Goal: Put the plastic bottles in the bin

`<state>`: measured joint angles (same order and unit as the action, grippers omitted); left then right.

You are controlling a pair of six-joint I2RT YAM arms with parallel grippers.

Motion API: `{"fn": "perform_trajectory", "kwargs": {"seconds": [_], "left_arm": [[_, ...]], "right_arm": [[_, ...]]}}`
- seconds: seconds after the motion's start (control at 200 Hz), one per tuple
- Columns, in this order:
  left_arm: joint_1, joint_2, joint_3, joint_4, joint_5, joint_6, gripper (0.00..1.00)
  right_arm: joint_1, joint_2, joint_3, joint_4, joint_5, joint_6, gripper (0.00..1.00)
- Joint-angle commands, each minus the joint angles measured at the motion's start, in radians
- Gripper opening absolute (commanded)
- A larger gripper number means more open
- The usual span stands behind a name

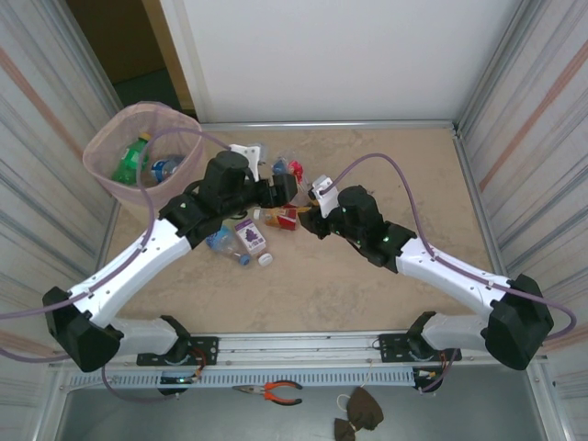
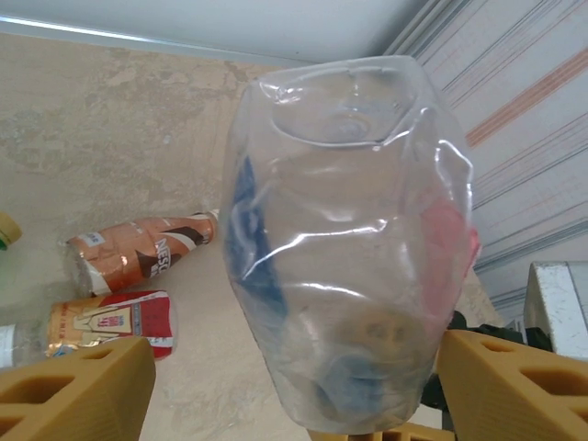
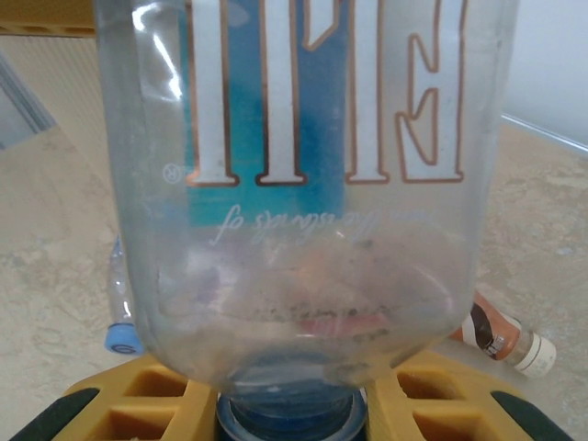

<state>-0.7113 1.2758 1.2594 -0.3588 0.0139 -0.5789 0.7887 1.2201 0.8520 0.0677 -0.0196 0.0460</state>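
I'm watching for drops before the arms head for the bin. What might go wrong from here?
The left gripper stands open around the crumpled clear bottle, with a gap on one side; it may slip out.
The right gripper pinches the blue-label bottle near its cap, so it may swing loose.
The bin sits left of both grippers, which are close together; they might collide.

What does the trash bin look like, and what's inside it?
The bin is a tall, rounded-square basket that stands upright with its top open. A thin, see-through pink bag lines it and folds over the rim. It stands at the table's far left corner, close to the ribbed wall. Inside lie a green bottle and a clear bottle with a blue label. From above, a purple cable crosses its open top.
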Motion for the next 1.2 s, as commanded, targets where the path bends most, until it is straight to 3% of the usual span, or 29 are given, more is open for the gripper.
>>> {"fn": "perform_trajectory", "kwargs": {"seconds": [0.0, 0.406, 0.581, 0.691, 0.817, 0.947, 1.197], "left_arm": [[-0.015, 0.036, 0.041, 0.053, -0.046, -0.052, 0.74], [-0.048, 0.061, 0.060, 0.068, -0.052, -0.081, 0.51], [-0.048, 0.041, 0.055, 0.078, -0.052, -0.064, 0.46], [-0.047, 0.030, 0.063, 0.073, -0.062, -0.054, 0.44], [-0.041, 0.030, 0.092, 0.045, -0.066, -0.035, 0.44], [0.002, 0.024, 0.120, 0.013, -0.039, -0.023, 0.43], [0.186, -0.021, 0.203, -0.079, 0.046, 0.031, 0.43]], "right_arm": [[0.021, -0.037, 0.006, 0.030, 0.008, 0.013, 0.14], [0.027, -0.044, 0.006, 0.030, 0.031, 0.017, 0.14], [0.027, -0.045, 0.015, 0.024, 0.041, 0.025, 0.20], [0.029, -0.045, 0.027, 0.009, 0.038, 0.030, 0.29], [0.031, -0.056, 0.045, -0.021, 0.034, 0.033, 0.50], [0.032, -0.087, 0.056, -0.054, 0.022, 0.037, 0.59], [0.036, -0.170, 0.074, -0.120, 0.045, 0.032, 0.63]]}}
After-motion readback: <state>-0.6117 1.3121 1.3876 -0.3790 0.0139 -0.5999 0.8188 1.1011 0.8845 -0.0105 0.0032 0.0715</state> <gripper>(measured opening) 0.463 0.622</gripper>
